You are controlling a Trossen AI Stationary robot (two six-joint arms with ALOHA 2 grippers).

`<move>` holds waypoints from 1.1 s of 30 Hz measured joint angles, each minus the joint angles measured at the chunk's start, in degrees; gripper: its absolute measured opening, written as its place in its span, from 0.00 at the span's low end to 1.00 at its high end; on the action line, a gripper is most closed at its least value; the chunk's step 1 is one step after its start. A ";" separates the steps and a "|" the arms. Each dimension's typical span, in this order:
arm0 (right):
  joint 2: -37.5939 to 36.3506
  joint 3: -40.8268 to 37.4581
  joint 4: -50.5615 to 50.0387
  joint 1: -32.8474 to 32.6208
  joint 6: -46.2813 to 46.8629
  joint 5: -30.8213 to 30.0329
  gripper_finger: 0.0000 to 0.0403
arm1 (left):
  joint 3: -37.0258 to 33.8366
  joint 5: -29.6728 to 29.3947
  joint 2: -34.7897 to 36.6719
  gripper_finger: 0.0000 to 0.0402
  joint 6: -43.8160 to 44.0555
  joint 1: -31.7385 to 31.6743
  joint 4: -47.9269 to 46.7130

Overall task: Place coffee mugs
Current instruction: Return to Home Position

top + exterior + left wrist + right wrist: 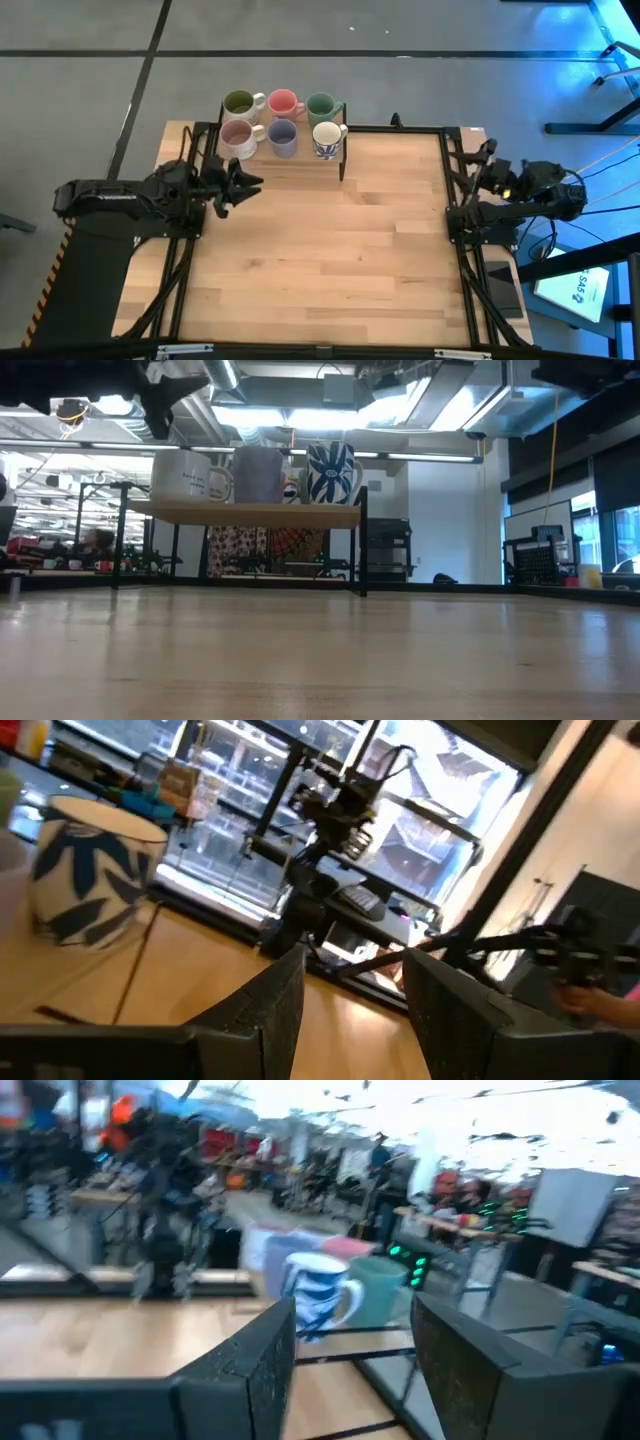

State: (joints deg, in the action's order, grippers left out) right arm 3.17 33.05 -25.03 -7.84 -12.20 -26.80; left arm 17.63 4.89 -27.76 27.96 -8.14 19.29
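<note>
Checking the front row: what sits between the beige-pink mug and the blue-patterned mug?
The lavender mug, upright on the shelf. The high view shows it, and the low view too.

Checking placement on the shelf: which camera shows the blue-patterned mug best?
The high view: the blue-patterned mug stands on the shelf beside the lavender mug, its position plain. The low view and both wrist views show only its side.

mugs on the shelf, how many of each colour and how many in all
dark green mug: 1
lavender mug: 1
white and blue mug: 1
pink mug: 1
beige-pink mug: 1
cream and olive mug: 1
total: 6
</note>
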 joint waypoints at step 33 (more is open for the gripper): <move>-2.97 -17.89 2.05 -0.02 11.10 -2.55 0.46 | -17.18 -11.68 9.85 0.41 -2.20 13.29 9.79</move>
State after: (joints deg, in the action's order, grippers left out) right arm 0.21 15.15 -22.98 -7.86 -1.11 -29.35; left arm 0.45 -6.79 -17.91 25.77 5.15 29.08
